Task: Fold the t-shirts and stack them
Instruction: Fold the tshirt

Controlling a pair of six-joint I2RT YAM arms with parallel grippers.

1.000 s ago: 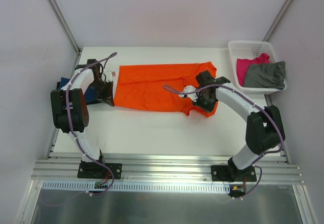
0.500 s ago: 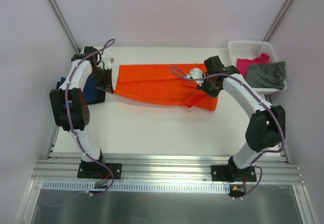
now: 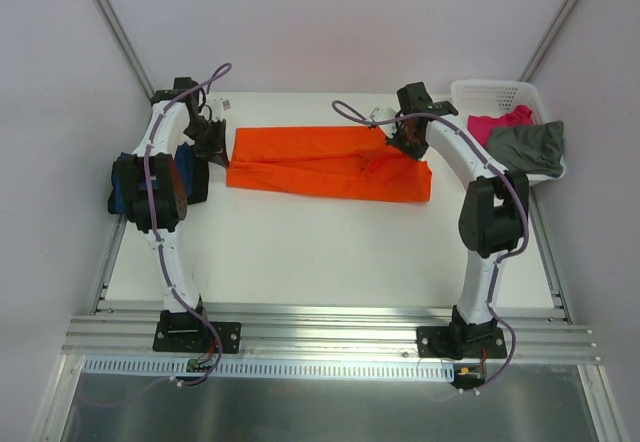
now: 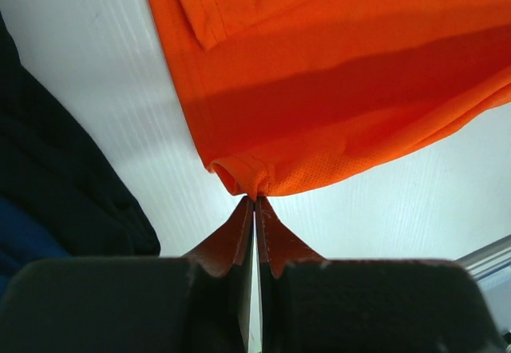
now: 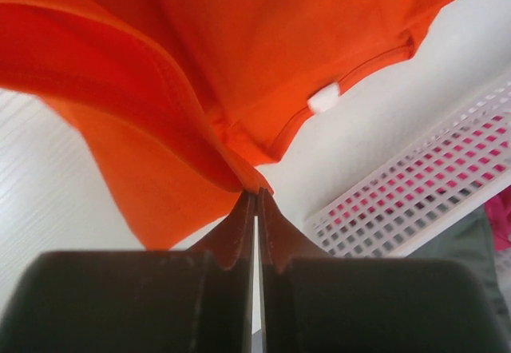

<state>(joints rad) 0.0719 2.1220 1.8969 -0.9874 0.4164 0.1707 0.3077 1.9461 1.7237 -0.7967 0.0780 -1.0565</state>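
Observation:
The orange t-shirt (image 3: 320, 160) lies folded lengthwise across the back of the white table (image 3: 320, 252). My left gripper (image 3: 213, 142) is shut on its left edge; the wrist view shows the cloth (image 4: 335, 89) pinched at the fingertips. My right gripper (image 3: 405, 140) is shut on the shirt's right end, near the collar with a white tag (image 5: 323, 97). The navy t-shirt (image 3: 150, 184) lies at the left edge, under the left arm. The magenta t-shirt (image 3: 492, 130) and the grey-olive t-shirt (image 3: 525, 149) lie in the basket.
The white lattice basket (image 3: 490, 94) stands at the back right, close to my right gripper; it also shows in the right wrist view (image 5: 431, 185). Grey walls and metal frame posts (image 3: 115, 27) enclose the table.
Both grippers have carried the shirt's near edge away from me toward the back of the table. The shirt is now narrower, folded over lengthwise.

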